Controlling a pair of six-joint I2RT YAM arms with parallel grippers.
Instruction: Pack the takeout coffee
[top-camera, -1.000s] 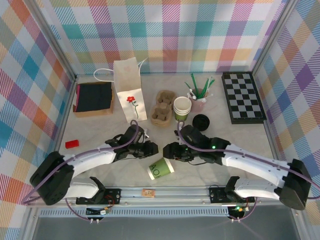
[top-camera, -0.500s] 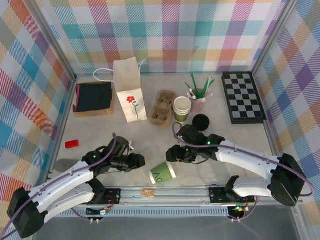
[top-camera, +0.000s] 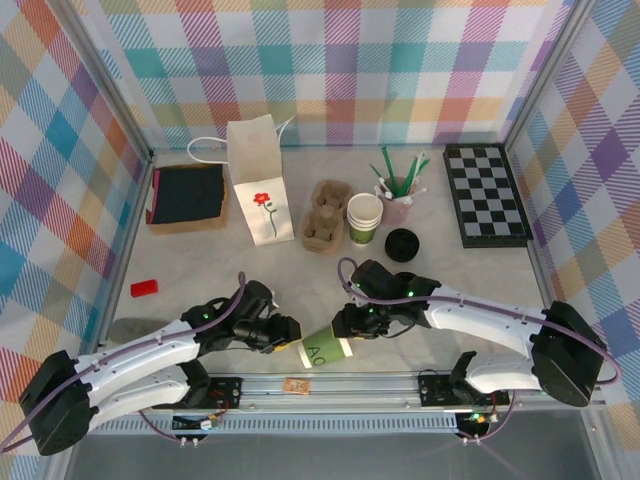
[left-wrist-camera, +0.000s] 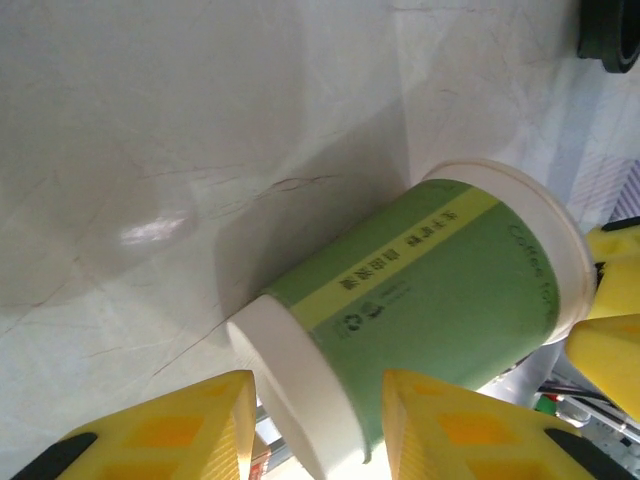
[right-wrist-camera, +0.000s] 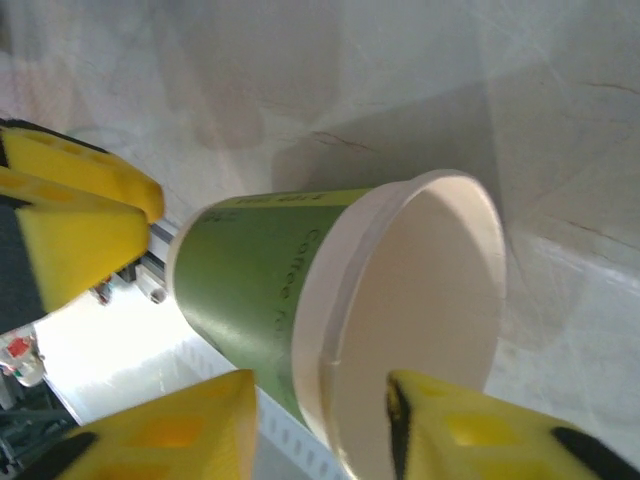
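The paper coffee cup (top-camera: 325, 348) lies on its side at the table's (top-camera: 200, 260) near edge, about midway along it, between the two grippers. Its open mouth faces the right gripper (top-camera: 350, 322) and its base faces the left gripper (top-camera: 288, 333). No lid is on it.

In the left wrist view, the left gripper (left-wrist-camera: 318, 385) has its jaws parted, with the white base end of the cup (left-wrist-camera: 430, 290) at the gap. In the right wrist view, the right gripper (right-wrist-camera: 322, 385) is likewise parted, with the cup's (right-wrist-camera: 250, 290) lip in the gap. Whether any pad presses the cup cannot be told.

A loose black lid (top-camera: 401, 243) rests further back beside a stack of cups (top-camera: 364, 215). A cardboard cup carrier (top-camera: 325, 215) and a white paper bag (top-camera: 258, 180) stand to their left, and a chessboard (top-camera: 486, 195) lies towards the far right corner.
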